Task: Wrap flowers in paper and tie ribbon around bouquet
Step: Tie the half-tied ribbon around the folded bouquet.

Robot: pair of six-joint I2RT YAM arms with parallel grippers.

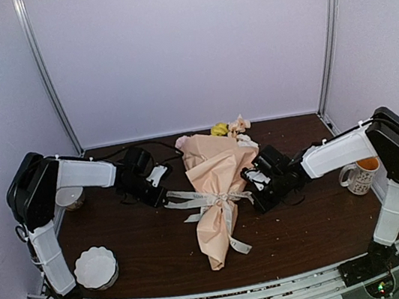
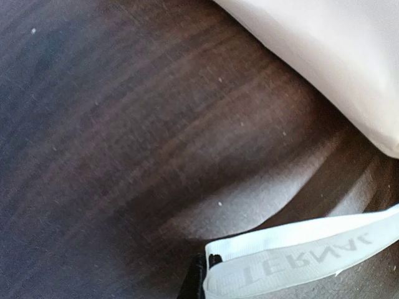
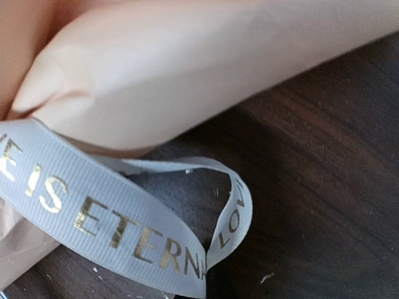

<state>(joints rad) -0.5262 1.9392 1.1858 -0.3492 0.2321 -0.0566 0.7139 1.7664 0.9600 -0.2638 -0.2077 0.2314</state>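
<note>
The bouquet point(image 1: 216, 181) lies across the middle of the table, a peach-pink paper point(image 3: 187, 68) cone with yellow and pale flowers point(image 1: 228, 127) at its far end. The cream ribbon point(image 1: 221, 200) is knotted round its waist. My left gripper point(image 1: 165, 197) sits just left of the cone, shut on the ribbon's left strand point(image 2: 299, 249), which runs taut from its black fingertips point(image 2: 198, 277). On the cone's right side my right gripper point(image 1: 255, 200) is shut on a folded loop of printed ribbon point(image 3: 93, 212), pinched at the bottom edge of the right wrist view. One ribbon tail point(image 1: 239, 246) trails toward the cone's pointed end.
A white scalloped bowl point(image 1: 96, 267) stands at the front left. A patterned mug point(image 1: 361, 175) is by the right arm and a small cup point(image 1: 69, 197) sits behind the left arm. Dark wooden table point(image 1: 147, 249), white walls round three sides.
</note>
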